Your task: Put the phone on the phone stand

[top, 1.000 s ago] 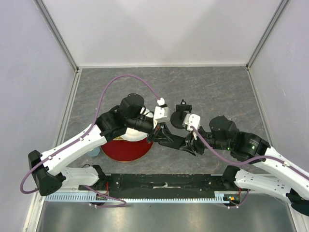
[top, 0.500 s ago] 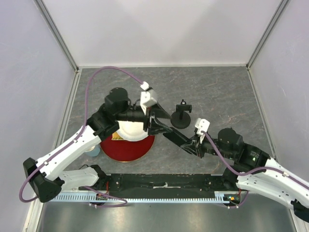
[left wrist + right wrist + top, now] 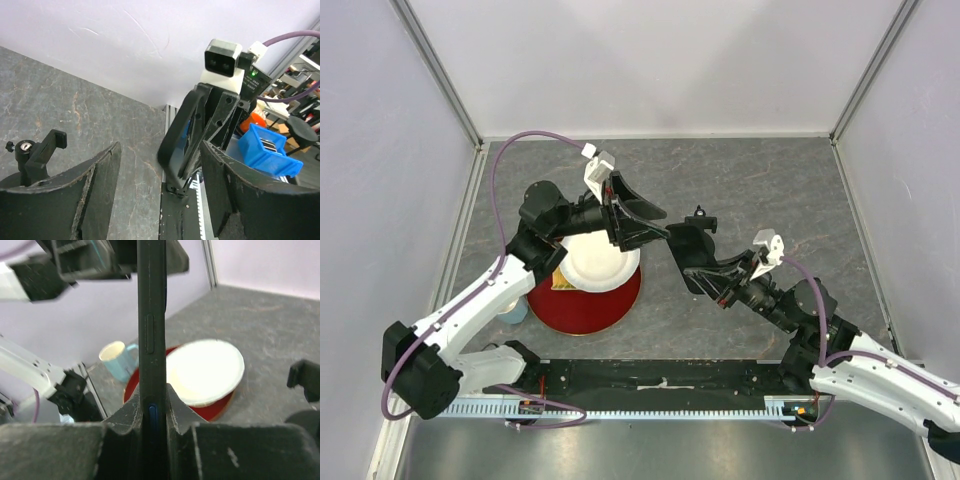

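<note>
The phone [image 3: 151, 340] is a thin black slab seen edge-on, upright between the fingers [image 3: 181, 412] of my right gripper [image 3: 152, 410], which is shut on its lower end. From above, the phone [image 3: 688, 250] hangs in the right gripper [image 3: 707, 270], right over the phone stand [image 3: 699, 218], whose base it hides. The stand's clamp cradle [image 3: 41, 152] shows low left in the left wrist view. My left gripper [image 3: 655, 222] stands open just left of the phone [image 3: 179, 145], apart from it, with nothing between its fingers [image 3: 97, 192].
A white plate [image 3: 600, 265] rests on a red plate [image 3: 582, 308] under the left arm, with a light blue mug [image 3: 515, 312] beside them. The two arms nearly meet at mid-table. A blue bin [image 3: 267, 150] lies beyond the table edge.
The left gripper opened, let go of the phone and moved up and toward the far wall. The right gripper shut on the phone and carried it up over the stand.
</note>
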Motion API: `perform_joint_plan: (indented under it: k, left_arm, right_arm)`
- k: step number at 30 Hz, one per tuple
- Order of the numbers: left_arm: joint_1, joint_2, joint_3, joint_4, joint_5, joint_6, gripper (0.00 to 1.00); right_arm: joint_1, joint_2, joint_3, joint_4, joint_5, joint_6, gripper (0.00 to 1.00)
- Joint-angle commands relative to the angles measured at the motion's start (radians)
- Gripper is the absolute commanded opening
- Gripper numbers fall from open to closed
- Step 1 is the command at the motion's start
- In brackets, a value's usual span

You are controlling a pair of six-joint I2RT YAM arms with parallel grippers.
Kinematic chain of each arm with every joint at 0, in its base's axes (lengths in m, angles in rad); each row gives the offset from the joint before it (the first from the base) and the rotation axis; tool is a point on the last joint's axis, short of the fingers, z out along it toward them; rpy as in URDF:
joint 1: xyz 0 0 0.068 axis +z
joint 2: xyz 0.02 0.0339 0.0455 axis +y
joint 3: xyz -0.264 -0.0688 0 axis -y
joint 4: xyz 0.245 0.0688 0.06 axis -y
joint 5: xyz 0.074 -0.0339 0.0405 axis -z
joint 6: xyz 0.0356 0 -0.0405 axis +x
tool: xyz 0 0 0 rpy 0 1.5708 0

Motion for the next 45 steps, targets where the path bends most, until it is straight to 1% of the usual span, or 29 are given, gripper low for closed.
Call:
perform_joint_plan:
  k: [1, 4, 5, 7, 8, 10, 11, 12, 14, 15, 18, 20, 21, 23, 26, 30, 38, 43, 45]
  left_arm:
    - [0.030, 0.027, -0.019, 0.265, 0.099, -0.197, 0.71]
    - [0.032, 0.056, -0.024, 0.340, 0.174, -0.261, 0.71]
    - [0.032, 0.064, -0.027, 0.423, 0.193, -0.313, 0.71]
    - [0.032, 0.092, -0.033, 0.489, 0.233, -0.359, 0.70]
    - [0.030, 0.101, -0.032, 0.514, 0.239, -0.387, 0.70]
    - [0.029, 0.115, -0.027, 0.523, 0.251, -0.401, 0.66]
    - [0.029, 0.130, -0.025, 0.535, 0.256, -0.418, 0.63]
    - [0.029, 0.135, -0.021, 0.538, 0.265, -0.424, 0.57]
    - [0.027, 0.145, -0.016, 0.537, 0.273, -0.435, 0.53]
    - [0.027, 0.150, -0.013, 0.532, 0.274, -0.435, 0.47]
    - [0.027, 0.159, 0.001, 0.505, 0.283, -0.430, 0.36]
    - [0.027, 0.156, 0.005, 0.506, 0.286, -0.429, 0.36]
    - [0.026, 0.153, 0.004, 0.506, 0.286, -0.426, 0.42]
    - [0.020, 0.146, -0.001, 0.491, 0.282, -0.403, 0.48]
    - [0.007, 0.132, 0.001, 0.448, 0.276, -0.360, 0.49]
    - [0.001, 0.130, 0.004, 0.434, 0.268, -0.357, 0.46]
    - [-0.003, 0.118, -0.001, 0.423, 0.257, -0.337, 0.45]
    - [-0.007, 0.103, -0.002, 0.416, 0.254, -0.323, 0.43]
    - [-0.010, 0.101, 0.002, 0.391, 0.250, -0.308, 0.36]
  right_arm:
    - [0.000, 0.017, 0.033, 0.271, -0.018, 0.059, 0.00]
    - [-0.002, 0.050, 0.049, 0.292, -0.020, 0.062, 0.00]
    - [0.000, 0.061, 0.046, 0.313, -0.020, 0.067, 0.00]
    - [-0.002, 0.072, 0.045, 0.334, -0.020, 0.070, 0.00]
    - [-0.002, 0.082, 0.045, 0.349, -0.049, 0.073, 0.00]
    - [-0.002, 0.093, 0.045, 0.364, -0.057, 0.076, 0.00]
    - [-0.002, 0.102, 0.046, 0.373, -0.061, 0.075, 0.00]
    - [0.000, 0.107, 0.048, 0.374, -0.060, 0.071, 0.00]
    - [-0.002, 0.118, 0.048, 0.375, -0.060, 0.067, 0.00]
    - [-0.002, 0.121, 0.046, 0.378, -0.060, 0.065, 0.00]
    - [-0.002, 0.130, 0.045, 0.383, -0.061, 0.065, 0.00]
    - [-0.001, 0.135, 0.046, 0.377, -0.061, 0.065, 0.00]
    - [-0.002, 0.135, 0.046, 0.377, -0.060, 0.065, 0.00]
    - [-0.002, 0.139, 0.046, 0.377, -0.058, 0.065, 0.00]
    - [0.000, 0.152, 0.048, 0.386, -0.064, 0.071, 0.00]
    - [-0.002, 0.170, 0.043, 0.406, -0.075, 0.081, 0.00]
    - [0.000, 0.185, 0.045, 0.412, -0.080, 0.084, 0.00]
    - [0.000, 0.193, 0.022, 0.442, -0.075, 0.097, 0.00]
    - [-0.002, 0.198, 0.025, 0.441, -0.075, 0.101, 0.00]
